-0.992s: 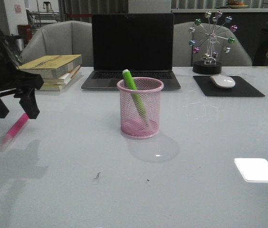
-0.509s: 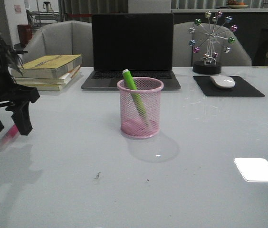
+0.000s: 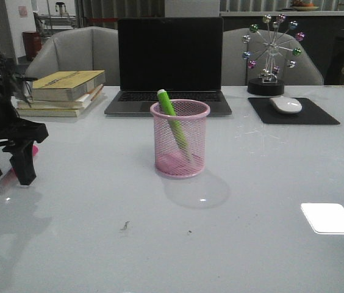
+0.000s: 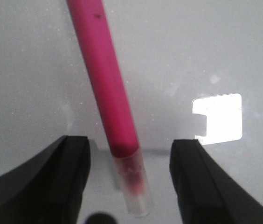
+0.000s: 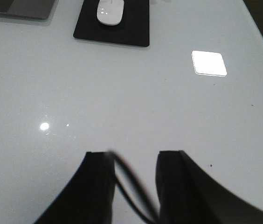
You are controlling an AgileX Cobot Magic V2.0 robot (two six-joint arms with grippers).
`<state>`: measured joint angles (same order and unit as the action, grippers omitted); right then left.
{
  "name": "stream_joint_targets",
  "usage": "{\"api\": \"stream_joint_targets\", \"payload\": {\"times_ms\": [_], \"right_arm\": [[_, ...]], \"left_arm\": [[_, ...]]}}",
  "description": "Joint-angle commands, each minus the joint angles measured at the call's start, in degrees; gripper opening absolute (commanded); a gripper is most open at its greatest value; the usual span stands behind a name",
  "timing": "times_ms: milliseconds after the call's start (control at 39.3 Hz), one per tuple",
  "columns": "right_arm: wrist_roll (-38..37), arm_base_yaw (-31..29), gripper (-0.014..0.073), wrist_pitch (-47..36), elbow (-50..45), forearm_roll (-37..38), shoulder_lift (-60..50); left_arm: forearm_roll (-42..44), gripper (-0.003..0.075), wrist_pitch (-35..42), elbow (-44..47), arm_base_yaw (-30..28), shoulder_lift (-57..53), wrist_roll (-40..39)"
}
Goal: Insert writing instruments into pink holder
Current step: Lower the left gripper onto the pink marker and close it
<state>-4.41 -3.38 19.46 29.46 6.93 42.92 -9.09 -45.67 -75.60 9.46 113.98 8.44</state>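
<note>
The pink holder (image 3: 180, 139) stands mid-table with the lime green marker (image 3: 171, 116) leaning inside it, its top above the rim. On the table at the far left lies the pink marker (image 4: 106, 79), pale cap (image 4: 134, 184) toward the wrist. My left gripper (image 4: 130, 144) is open and straddles the marker near its capped end, one finger on each side, neither touching it. From the front, the left gripper (image 3: 6, 172) is low over the table and hides most of the pink marker (image 3: 33, 150). My right gripper (image 5: 135, 156) is open over bare table, holding nothing.
A laptop (image 3: 170, 61) stands behind the holder, with stacked books (image 3: 62, 90) to its left. A mouse (image 3: 286, 104) on a black mat (image 3: 318, 115) and a ferris-wheel ornament (image 3: 271, 52) are at the back right. Grey chairs stand beyond the table.
My left gripper has dropped and shifted left, coming down over the pink marker so its fingers straddle it. The holder and green marker have not moved.
</note>
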Motion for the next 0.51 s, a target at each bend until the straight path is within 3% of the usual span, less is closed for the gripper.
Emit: {"api": "stream_joint_targets", "payload": {"times_ms": [0,102,305,483], "right_arm": [[0.4,-0.3,0.0358,-4.0,1.5,0.8,-0.2],[0.4,-0.3,0.0358,-4.0,1.5,0.8,-0.2],[0.4,-0.3,0.0358,-4.0,1.5,0.8,-0.2],[0.4,-0.3,0.0358,-4.0,1.5,0.8,-0.2]], "left_arm": [[-0.7,0.0445,-0.6,-0.7,0.3,-0.7,-0.3],[-0.6,0.0406,-0.6,-0.7,0.3,-0.6,-0.3],[-0.6,0.0230,-1.5,-0.7,0.3,-0.3,-0.3],[-0.6,0.0125,-1.9,-0.7,0.3,0.0,-0.3]]}}
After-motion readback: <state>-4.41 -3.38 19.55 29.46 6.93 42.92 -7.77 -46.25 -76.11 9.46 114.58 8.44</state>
